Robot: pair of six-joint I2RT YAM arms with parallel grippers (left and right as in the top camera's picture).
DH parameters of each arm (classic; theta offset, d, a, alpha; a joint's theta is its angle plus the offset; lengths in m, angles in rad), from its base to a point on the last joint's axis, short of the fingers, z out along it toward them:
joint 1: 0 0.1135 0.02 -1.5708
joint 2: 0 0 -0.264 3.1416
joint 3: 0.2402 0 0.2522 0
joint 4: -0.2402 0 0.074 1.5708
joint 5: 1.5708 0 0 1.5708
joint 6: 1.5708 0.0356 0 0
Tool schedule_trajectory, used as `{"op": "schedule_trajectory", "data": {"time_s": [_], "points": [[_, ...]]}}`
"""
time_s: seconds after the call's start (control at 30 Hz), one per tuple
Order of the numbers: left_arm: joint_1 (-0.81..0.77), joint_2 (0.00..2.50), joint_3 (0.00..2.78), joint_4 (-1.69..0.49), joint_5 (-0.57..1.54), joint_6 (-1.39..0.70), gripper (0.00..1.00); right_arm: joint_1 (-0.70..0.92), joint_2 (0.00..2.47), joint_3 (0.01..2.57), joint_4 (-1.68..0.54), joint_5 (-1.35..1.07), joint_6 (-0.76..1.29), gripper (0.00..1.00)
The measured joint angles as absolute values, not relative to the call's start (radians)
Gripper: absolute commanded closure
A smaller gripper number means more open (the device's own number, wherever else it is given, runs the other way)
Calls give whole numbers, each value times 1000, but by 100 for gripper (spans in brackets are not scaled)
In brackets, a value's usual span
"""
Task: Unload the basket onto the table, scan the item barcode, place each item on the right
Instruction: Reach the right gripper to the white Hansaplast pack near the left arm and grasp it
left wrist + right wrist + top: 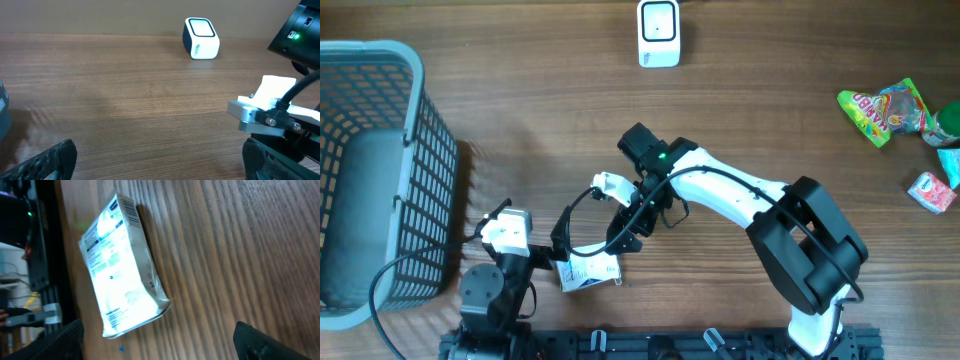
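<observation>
You have one white printed foil packet lying flat near the front edge of the bench, gripped by neither tool: right tool and left tool both gape empty. One white box scanner stands at the back edge, one blue-grey plastic mesh basket at the left edge.

On the table, the packet lies flat just ahead of the right gripper. The scanner stands well ahead of the left gripper, the basket just to its left, snack packs far to its right.
</observation>
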State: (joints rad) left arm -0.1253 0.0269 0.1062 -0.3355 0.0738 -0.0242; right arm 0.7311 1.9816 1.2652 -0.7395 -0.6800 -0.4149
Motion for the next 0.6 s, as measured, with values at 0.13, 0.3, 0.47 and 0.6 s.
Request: {"op": "schedule_trajectory", "data": {"time_s": [0.13,0.3,0.47,0.6], "points": [[-125,27,106,-336,74,-24,0,779,1982,1265,-710,-648,-478,20],[-125,27,106,-336,74,-24,0,847,1983,1265,-716,-549,-523,29],[-125,27,106,-336,74,-24,0,846,1987,1265,-675,-535,-548,34],[-125,27,106,-336,74,-24,0,846,2038,1267,-658,-571,-565,85]]}}
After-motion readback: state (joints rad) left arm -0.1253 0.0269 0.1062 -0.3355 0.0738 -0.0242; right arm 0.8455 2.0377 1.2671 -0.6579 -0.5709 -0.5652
